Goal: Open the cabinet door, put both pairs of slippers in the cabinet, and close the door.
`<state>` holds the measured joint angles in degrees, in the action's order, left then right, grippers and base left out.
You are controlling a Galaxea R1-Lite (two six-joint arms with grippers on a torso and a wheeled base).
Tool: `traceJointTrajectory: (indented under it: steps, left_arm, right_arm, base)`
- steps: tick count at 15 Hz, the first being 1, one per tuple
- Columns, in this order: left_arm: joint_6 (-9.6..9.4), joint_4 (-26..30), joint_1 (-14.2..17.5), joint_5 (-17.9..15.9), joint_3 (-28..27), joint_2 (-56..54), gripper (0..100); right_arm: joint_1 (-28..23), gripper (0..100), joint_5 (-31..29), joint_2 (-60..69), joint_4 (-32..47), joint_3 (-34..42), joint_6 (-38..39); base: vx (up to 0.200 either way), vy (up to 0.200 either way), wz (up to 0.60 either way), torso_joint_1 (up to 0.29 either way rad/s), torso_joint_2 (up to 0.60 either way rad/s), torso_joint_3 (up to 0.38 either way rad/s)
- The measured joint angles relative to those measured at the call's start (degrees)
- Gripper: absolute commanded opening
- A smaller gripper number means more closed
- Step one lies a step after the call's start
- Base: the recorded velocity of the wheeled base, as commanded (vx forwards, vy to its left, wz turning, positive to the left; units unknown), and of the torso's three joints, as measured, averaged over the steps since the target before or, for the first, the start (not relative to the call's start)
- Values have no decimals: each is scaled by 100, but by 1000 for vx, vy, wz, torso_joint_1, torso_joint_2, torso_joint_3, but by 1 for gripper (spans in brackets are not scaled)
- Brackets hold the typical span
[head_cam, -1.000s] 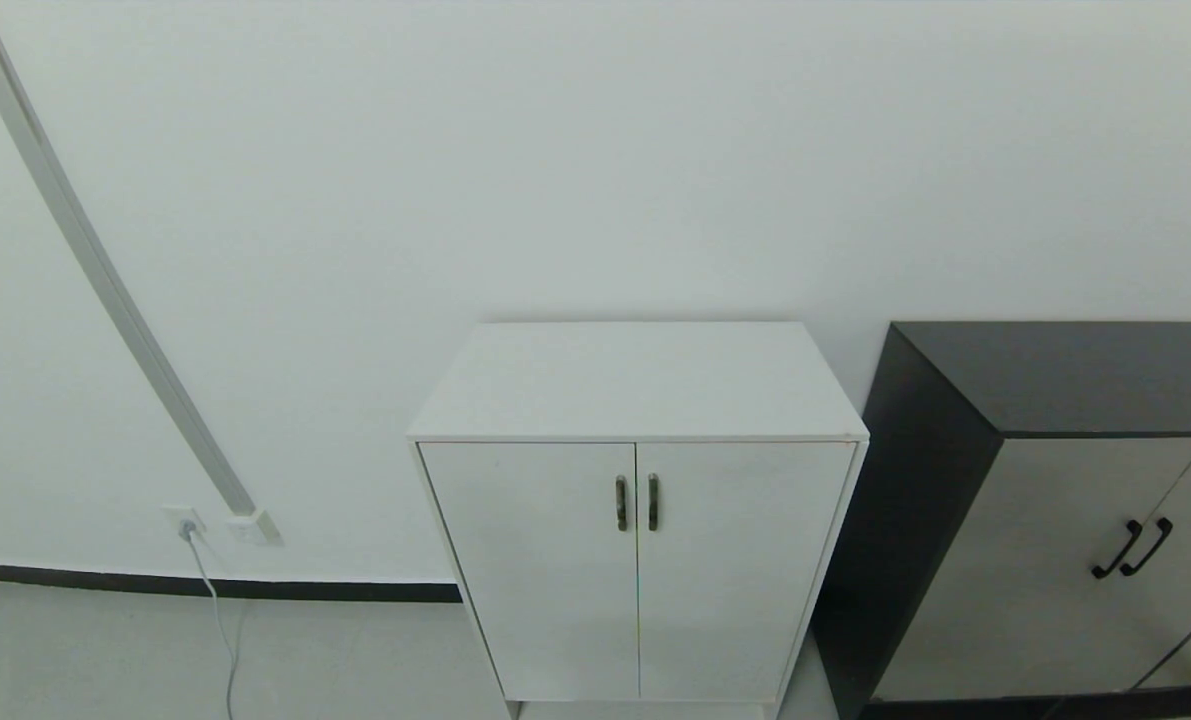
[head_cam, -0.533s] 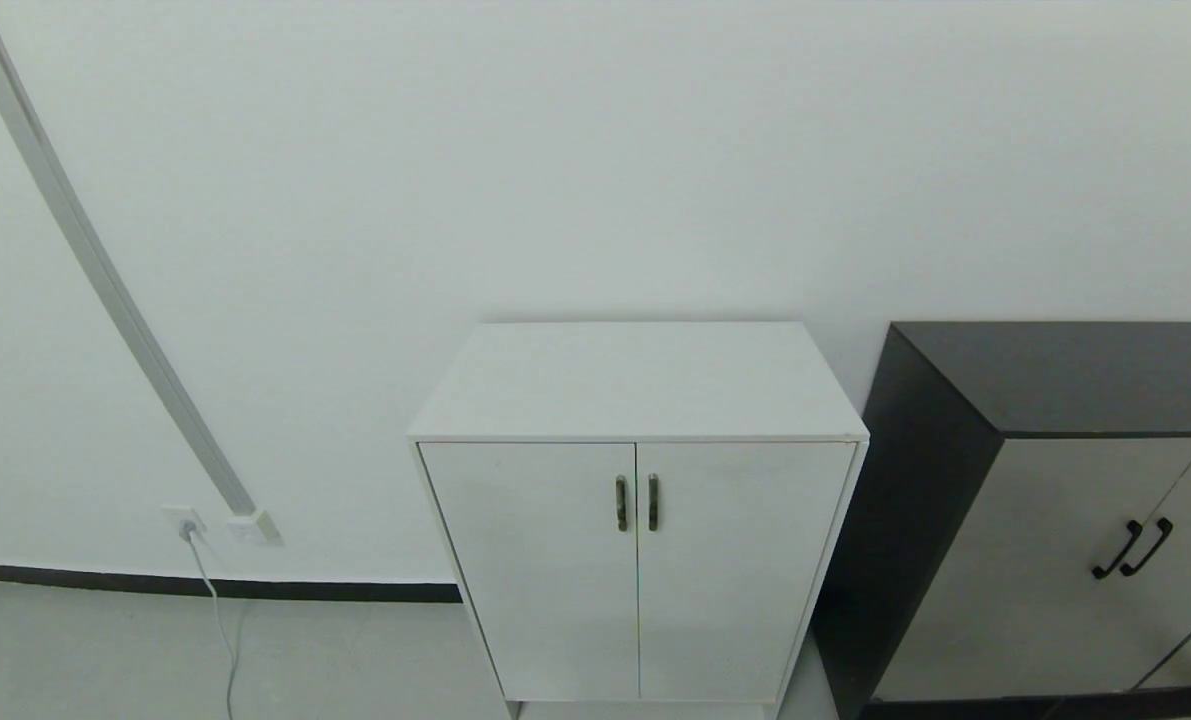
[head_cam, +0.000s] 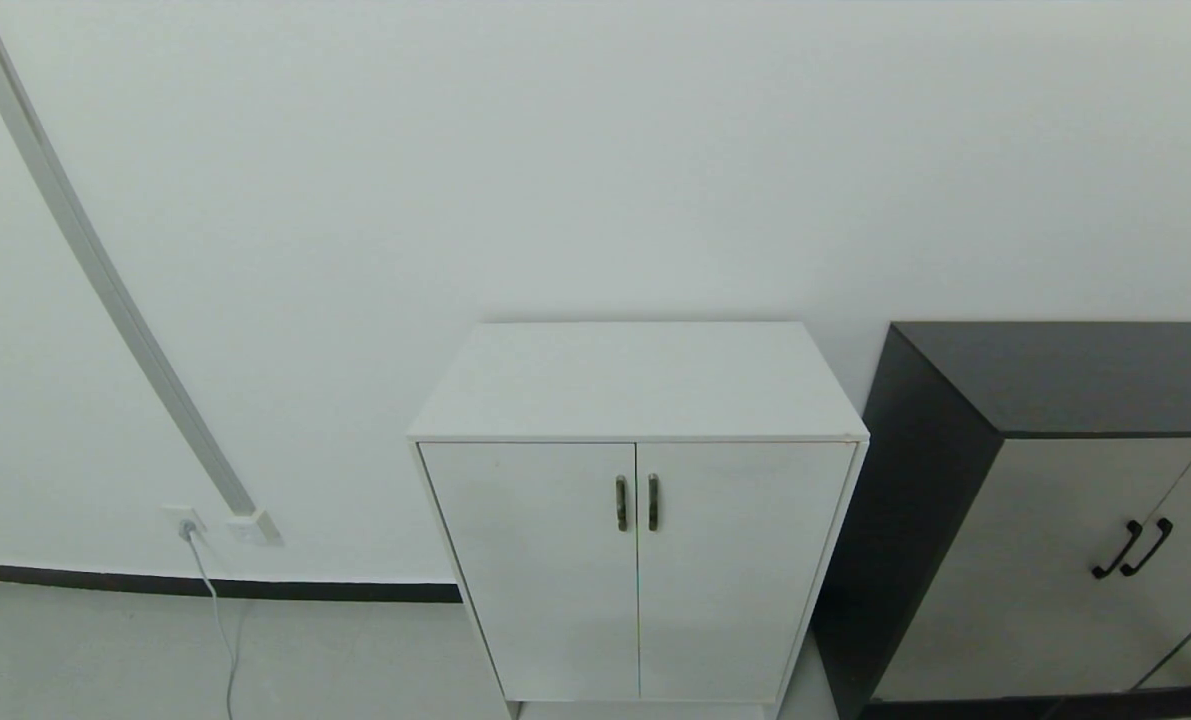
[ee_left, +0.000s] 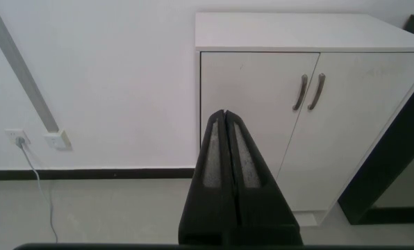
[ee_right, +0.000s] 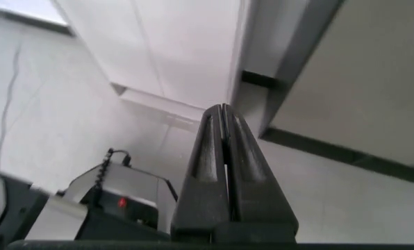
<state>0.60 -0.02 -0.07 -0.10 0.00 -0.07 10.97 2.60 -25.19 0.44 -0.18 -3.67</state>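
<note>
Through my head camera I am looking down on the white cabinet point(head_cam: 638, 380), which is standing against the wall point(head_cam: 595, 150) with both doors point(head_cam: 545, 570) shut and its two handles point(head_cam: 636, 503) side by side at the middle seam. A black cabinet point(head_cam: 955, 480) is standing just beside it on my right. My left wrist camera is facing those doors from lower down, with a wall socket point(ee_left: 16, 137) off on my left. My right wrist camera is pointing at the floor point(ee_right: 332, 201) by the white cabinet's foot. My left claw point(ee_left: 224, 117) is hanging short of the doors, fingers pressed together, holding nothing. My right claw point(ee_right: 224, 110) is closed likewise and touching nothing.
</note>
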Motion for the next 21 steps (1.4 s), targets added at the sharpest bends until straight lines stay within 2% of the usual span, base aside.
traceJointTrajectory:
  steps: [7, 21]
  left_arm:
    - [6, 0, -2, 0, 0, 0, 0]
    - [6, 0, 5, 0, 0, 0, 0]
  right_arm:
    - [-1092, 0, -6, 449, 0, 9, 37]
    - [-1168, 0, -46, 2330, -20, 18, 138]
  base:
    - [0, 0, 0, 0, 0, 0]
    - [0, 0, 0, 0, 0, 0]
